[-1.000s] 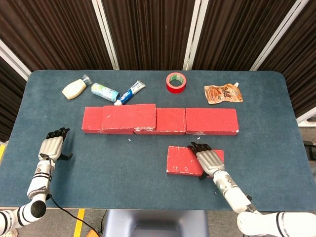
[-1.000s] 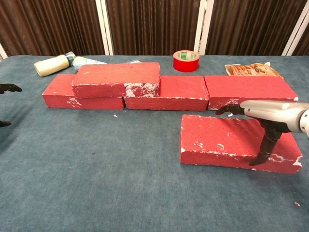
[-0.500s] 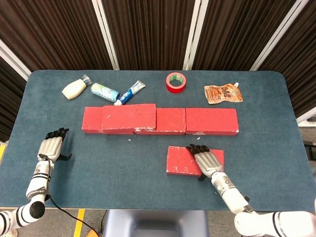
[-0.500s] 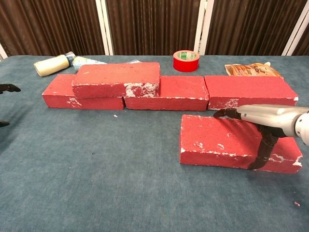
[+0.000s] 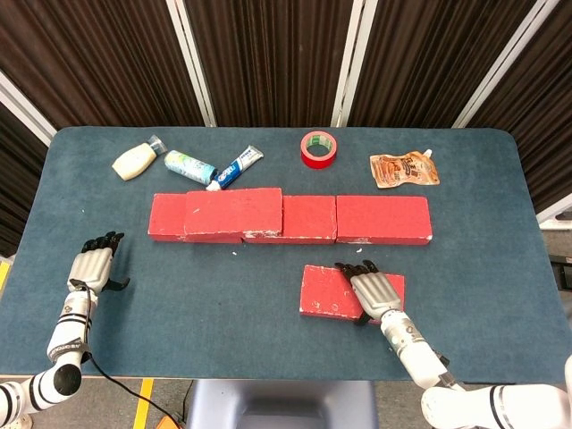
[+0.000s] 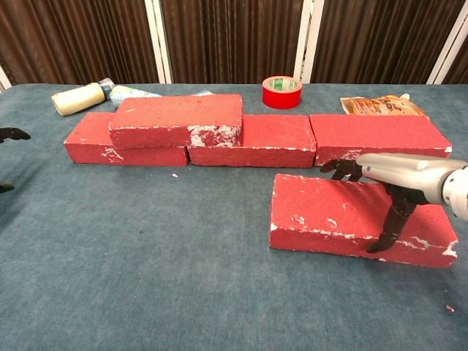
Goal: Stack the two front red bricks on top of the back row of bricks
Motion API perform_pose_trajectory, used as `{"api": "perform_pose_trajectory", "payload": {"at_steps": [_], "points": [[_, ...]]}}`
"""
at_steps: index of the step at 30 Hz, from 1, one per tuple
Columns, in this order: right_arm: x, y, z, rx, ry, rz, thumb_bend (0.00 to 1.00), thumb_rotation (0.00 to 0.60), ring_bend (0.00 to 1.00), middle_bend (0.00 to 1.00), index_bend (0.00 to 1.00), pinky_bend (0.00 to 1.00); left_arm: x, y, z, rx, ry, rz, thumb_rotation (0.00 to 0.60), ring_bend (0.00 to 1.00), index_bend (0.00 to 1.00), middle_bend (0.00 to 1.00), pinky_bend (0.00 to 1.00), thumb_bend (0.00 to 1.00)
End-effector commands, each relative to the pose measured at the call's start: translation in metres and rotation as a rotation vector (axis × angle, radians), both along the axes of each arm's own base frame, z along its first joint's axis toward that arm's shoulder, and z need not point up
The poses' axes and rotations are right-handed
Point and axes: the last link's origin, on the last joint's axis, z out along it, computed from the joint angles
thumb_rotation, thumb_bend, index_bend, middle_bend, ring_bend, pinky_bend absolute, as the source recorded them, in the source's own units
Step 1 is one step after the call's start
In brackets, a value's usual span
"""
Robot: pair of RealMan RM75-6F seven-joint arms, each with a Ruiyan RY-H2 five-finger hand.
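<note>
right hand point(image 5: 375, 290) now grips the front brick point(image 5: 335, 291) w/ fingers point(image 6: 344, 169) over its back edge & thumb in front, nudging it a bit left on the tabletop point(image 5: 223, 295), so lift looks next; left hand point(image 5: 94, 264) idle, holding nothing.

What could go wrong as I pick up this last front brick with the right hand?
1. The right hand lies across the right part of the front brick, fingers over the back edge and thumb at the front. Lifted off-centre like this, the brick's left end could sag or slip.
2. The back row lies close behind, so the fingers could nudge it.
3. The stacked brick is already on the left; swinging wide could knock it.
</note>
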Motion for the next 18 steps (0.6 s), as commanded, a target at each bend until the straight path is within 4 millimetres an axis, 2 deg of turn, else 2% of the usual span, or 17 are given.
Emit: {"api": "perform_pose_trajectory", "payload": {"at_steps": [1, 5, 12, 18], "points": [[0.005, -0.002, 0.007, -0.031, -0.031, 0.004, 0.22, 0.600, 0.34, 0.26, 0.06, 0.00, 0.000, 0.000, 0.000, -0.002, 0.000, 0.001, 0.600, 0.00, 0.00, 0.00, 0.03, 0.28], [0.010, -0.006, 0.019, -0.056, -0.068, 0.002, 0.22, 0.600, 0.35, 0.31, 0.07, 0.00, 0.001, -0.001, 0.001, -0.002, 0.000, 0.003, 0.600, 0.00, 0.00, 0.00, 0.03, 0.28], [0.019, -0.018, 0.039, -0.100, -0.119, 0.006, 0.23, 0.600, 0.35, 0.31, 0.07, 0.00, -0.002, -0.002, 0.001, -0.018, 0.010, 0.020, 0.600, 0.00, 0.00, 0.00, 0.03, 0.28], [0.033, -0.052, 0.066, -0.159, -0.110, 0.026, 0.24, 0.600, 0.35, 0.31, 0.07, 0.00, -0.002, -0.002, -0.004, -0.031, 0.008, 0.029, 0.600, 0.00, 0.00, 0.00, 0.03, 0.28]]}}
